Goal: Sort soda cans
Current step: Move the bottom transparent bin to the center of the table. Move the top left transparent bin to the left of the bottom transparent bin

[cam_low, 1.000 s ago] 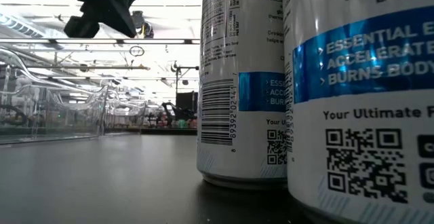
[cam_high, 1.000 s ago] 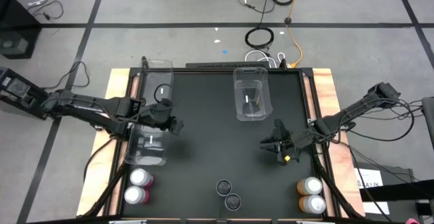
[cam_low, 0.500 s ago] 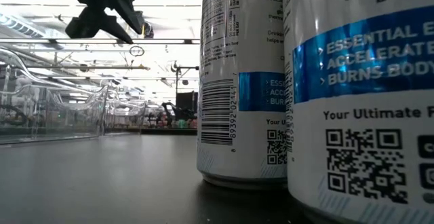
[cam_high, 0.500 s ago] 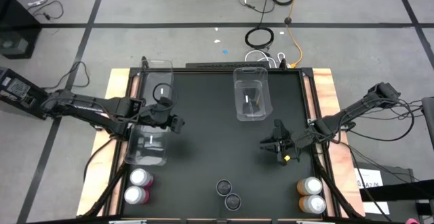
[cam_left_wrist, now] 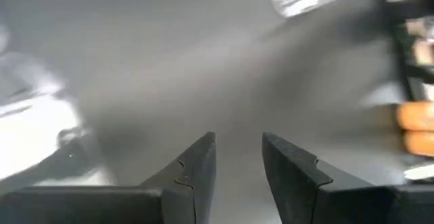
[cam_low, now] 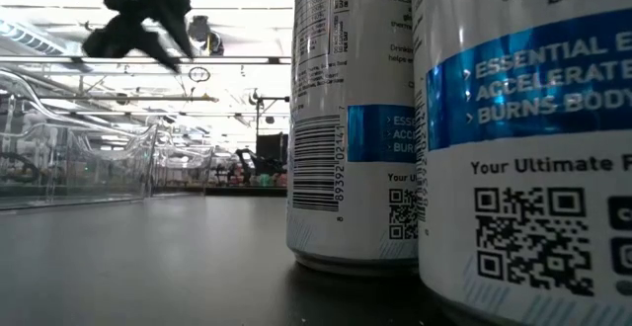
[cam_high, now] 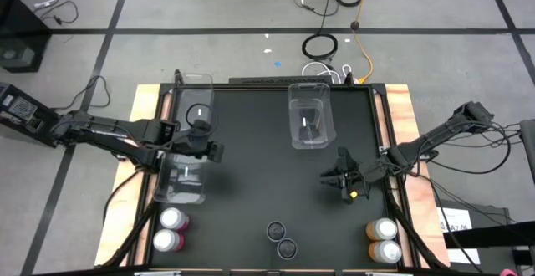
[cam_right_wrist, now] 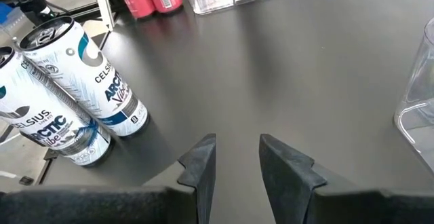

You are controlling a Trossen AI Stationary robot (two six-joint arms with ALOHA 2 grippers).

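Left claw slightly spread, empty, above clear bin at table left. Right claw slightly spread, empty. Pink cans, dark cans, orange cans along front edge.

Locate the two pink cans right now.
In the high view, the two pink cans stand side by side at the table's near left corner, just below the clear bin on the left side.

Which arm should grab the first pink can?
Left, probably. The left pincer hangs empty over the left clear bin, on the same side as the pink cans. The right pincer, also empty, sits across the table, nearer the orange cans.
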